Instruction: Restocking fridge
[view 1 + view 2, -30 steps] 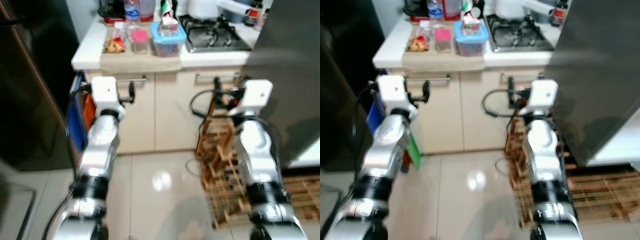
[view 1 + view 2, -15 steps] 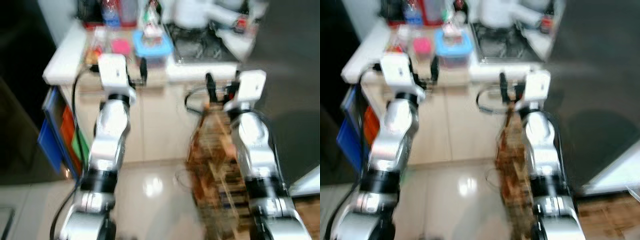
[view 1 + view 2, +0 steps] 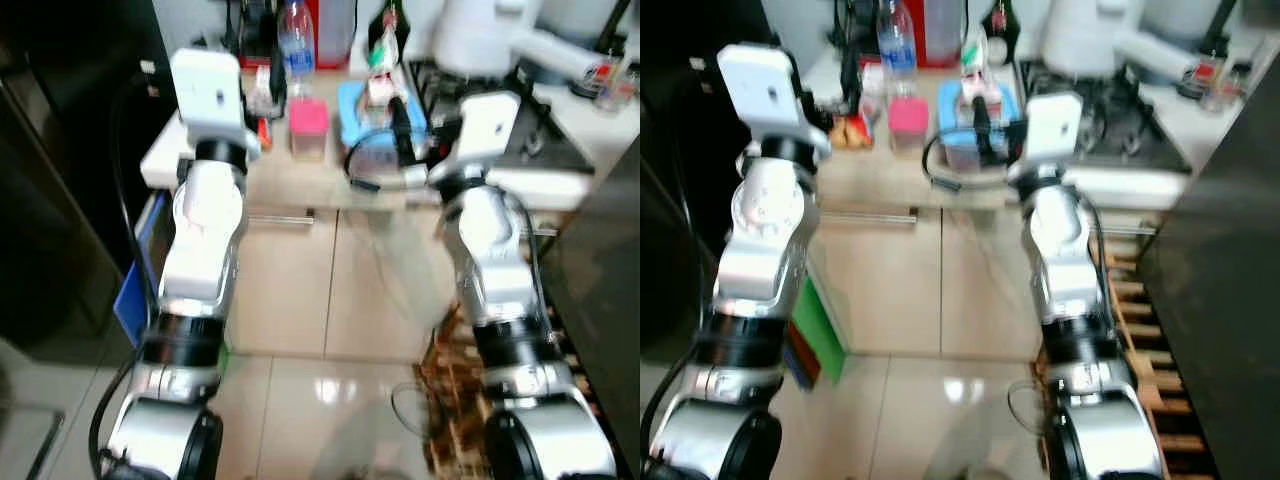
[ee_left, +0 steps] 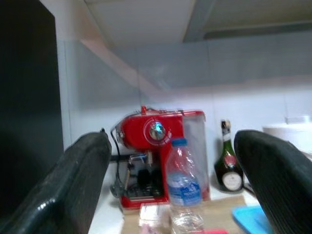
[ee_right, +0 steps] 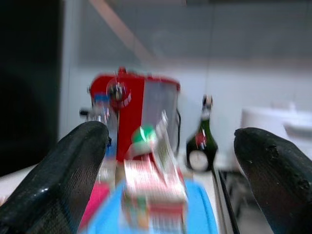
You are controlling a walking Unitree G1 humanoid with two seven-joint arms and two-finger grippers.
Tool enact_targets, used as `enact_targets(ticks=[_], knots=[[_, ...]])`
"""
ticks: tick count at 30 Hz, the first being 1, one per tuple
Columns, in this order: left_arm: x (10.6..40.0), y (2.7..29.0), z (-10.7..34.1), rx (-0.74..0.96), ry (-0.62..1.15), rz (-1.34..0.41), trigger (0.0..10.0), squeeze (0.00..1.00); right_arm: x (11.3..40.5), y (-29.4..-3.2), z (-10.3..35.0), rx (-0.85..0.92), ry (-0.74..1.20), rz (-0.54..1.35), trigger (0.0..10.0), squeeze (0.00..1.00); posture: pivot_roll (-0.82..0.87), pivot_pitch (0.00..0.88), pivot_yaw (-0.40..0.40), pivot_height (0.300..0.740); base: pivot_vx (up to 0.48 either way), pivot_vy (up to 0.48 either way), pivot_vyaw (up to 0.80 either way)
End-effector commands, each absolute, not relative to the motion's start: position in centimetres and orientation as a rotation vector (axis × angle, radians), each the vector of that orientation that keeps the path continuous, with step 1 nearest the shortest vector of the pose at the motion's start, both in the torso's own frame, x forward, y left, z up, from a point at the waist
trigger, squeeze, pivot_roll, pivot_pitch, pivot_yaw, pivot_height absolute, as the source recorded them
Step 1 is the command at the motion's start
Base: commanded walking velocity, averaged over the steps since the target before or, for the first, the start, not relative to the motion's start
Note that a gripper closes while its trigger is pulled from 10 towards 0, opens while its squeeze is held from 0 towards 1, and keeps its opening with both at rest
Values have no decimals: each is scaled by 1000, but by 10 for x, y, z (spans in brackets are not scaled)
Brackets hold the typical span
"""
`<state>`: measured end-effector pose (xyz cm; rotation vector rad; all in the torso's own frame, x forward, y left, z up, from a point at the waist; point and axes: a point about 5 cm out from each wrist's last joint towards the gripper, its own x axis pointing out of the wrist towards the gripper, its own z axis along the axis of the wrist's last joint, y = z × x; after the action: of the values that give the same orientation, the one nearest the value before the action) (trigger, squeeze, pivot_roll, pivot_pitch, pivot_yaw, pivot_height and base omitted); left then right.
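Note:
On the counter's wooden board (image 3: 300, 175) stand a clear water bottle (image 3: 295, 40), a pink-lidded tub (image 3: 308, 128) and a blue-lidded box (image 3: 352, 100) with a small carton (image 5: 153, 178) on top. My left gripper (image 4: 173, 141) is raised at counter height, open and empty, pointing at the water bottle (image 4: 184, 195). Just short of the blue box, my right gripper (image 5: 170, 131) is also open and empty, facing the carton. An orange snack packet (image 3: 848, 128) lies at the board's left end.
A red coffee machine (image 4: 156, 156) and a dark bottle (image 4: 225, 163) stand at the counter's back. A gas hob (image 3: 550, 130) and a white pot (image 3: 480, 35) are to the right. Dark fridge surfaces flank me at left (image 3: 60, 200) and right (image 3: 600, 300). A wooden rack (image 3: 450, 400) sits on the floor.
Both arms have risen from in front of the cabinet doors to counter height. The view has shifted and the counter now looks nearer.

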<state>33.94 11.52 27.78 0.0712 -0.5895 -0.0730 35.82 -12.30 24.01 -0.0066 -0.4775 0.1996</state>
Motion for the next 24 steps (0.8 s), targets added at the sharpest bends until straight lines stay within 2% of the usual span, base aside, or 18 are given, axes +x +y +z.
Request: enact_targets(ticks=[1,5,12,14,15,19,24], knots=[[338,120,283,82,-606,-70,10000,0,355,-114,266,16,-563,225,10000,0,-106,2,13,740,480,0,0],[338,120,288,72,-620,-83,10000,0,355,-116,316,15,-709,209,10000,0,-112,0,14,740,480,0,0],[338,120,292,23,-646,-77,10000,0,372,-117,338,-26,-684,215,10000,0,-120,6,33,740,447,0,0],[338,120,293,13,-647,-85,10000,0,376,-118,340,-27,-663,207,10000,0,-121,6,36,740,0,0,0],[337,118,296,26,-660,-106,10000,0,381,-129,347,-15,-634,131,10000,0,-124,4,36,740,0,0,0],[340,121,293,18,-647,-101,10000,0,388,-146,340,-14,-560,23,10000,0,-120,3,34,740,0,0,0],[340,123,292,25,-641,-92,10000,0,389,-152,327,2,-501,14,10000,0,-113,0,25,740,0,0,0]])
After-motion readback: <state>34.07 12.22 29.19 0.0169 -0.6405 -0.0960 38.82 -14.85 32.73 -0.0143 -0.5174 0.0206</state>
